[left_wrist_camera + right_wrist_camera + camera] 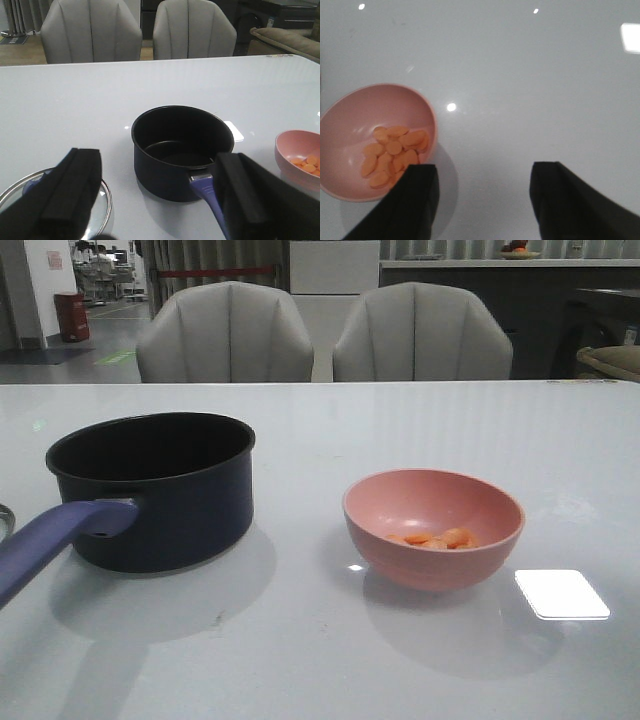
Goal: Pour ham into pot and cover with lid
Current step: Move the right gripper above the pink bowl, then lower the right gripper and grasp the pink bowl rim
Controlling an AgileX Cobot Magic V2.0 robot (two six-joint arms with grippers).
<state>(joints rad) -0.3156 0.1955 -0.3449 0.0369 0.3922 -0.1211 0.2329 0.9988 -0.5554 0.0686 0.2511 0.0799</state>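
The front view was taken low over the table (300, 660), facing the chairs (225, 335); the left wrist view was aimed forward at the pot (182, 150) from nearby; the right wrist view was directed steeply downward, close above the bowl (350, 125); pot and bowl were shared by front and left wrist views.

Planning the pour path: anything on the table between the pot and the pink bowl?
Nothing. In the front view the stretch between the pot and the pink bowl holding the ham is bare white table; only reflections show.
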